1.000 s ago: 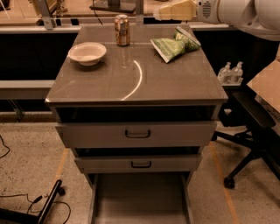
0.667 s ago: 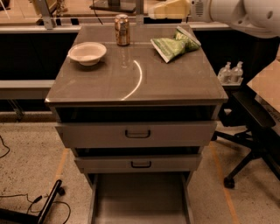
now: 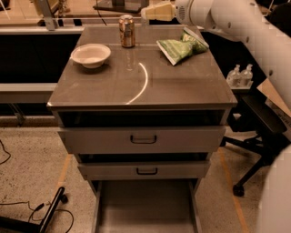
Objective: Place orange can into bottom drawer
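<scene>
Three items share the grey cabinet top (image 3: 182, 86) (orange can (image 3: 127, 31) upright, rear), gripper (image 3: 148, 12) near it, grip apparently unreadable.

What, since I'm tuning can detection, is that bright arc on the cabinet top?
Camera view: the arc is glare, a curved light reflection on the glossy cabinet top; the can stands behind it, clear of the glare; the gripper hangs right of the can near the back edge.
</scene>
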Robot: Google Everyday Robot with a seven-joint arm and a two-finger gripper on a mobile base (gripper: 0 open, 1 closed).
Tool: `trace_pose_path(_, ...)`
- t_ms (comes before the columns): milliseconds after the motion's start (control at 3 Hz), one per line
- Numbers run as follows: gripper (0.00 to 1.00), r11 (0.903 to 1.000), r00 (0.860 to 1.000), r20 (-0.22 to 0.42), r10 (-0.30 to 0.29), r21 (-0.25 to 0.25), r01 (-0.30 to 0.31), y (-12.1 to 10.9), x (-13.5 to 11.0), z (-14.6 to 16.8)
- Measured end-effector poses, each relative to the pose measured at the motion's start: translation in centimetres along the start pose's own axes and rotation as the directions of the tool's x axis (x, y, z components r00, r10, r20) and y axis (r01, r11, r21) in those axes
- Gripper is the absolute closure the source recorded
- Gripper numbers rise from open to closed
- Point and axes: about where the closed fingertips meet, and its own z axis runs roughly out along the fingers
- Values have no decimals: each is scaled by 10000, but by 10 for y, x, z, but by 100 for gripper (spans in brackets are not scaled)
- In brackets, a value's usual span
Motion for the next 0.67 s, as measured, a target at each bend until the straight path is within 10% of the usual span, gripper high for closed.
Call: trace_pose_path(667,0,9984,9937,-1060,-372,378,414,9,34,75)
